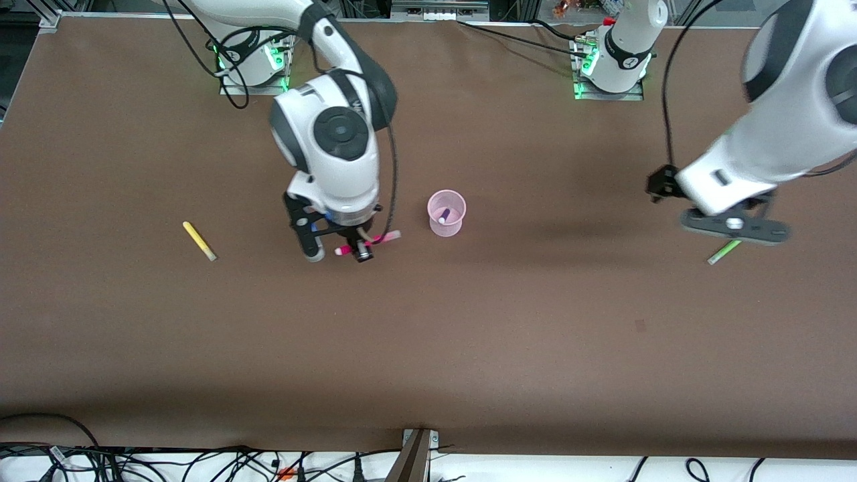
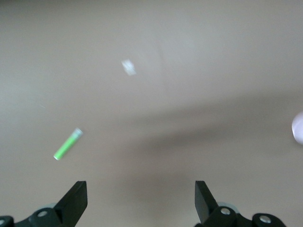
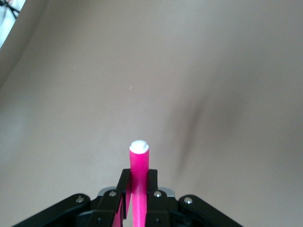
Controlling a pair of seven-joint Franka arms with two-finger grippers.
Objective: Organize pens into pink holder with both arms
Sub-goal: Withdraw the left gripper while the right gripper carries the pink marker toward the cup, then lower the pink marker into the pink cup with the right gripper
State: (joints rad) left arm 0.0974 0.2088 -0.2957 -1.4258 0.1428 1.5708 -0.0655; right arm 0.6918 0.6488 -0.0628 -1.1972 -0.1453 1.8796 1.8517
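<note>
The pink holder (image 1: 446,213) stands upright mid-table with the dark purple pen (image 1: 444,215) in it. My right gripper (image 1: 365,244) hangs well above the table beside the holder, toward the right arm's end, shut on the magenta-pink pen (image 1: 345,250). In the right wrist view the pen (image 3: 139,165) sticks out between the closed fingers of the gripper (image 3: 138,176), pale end forward. My left gripper (image 1: 733,226) is open and empty over the light green pen (image 1: 724,252), which also shows on the table in the left wrist view (image 2: 67,144). The yellow pen (image 1: 199,240) lies toward the right arm's end.
The brown table top (image 1: 428,348) is bare nearer the front camera. Cables lie along its near edge (image 1: 201,462) and near the arm bases. A pale blob at the edge of the left wrist view (image 2: 298,127) may be the holder.
</note>
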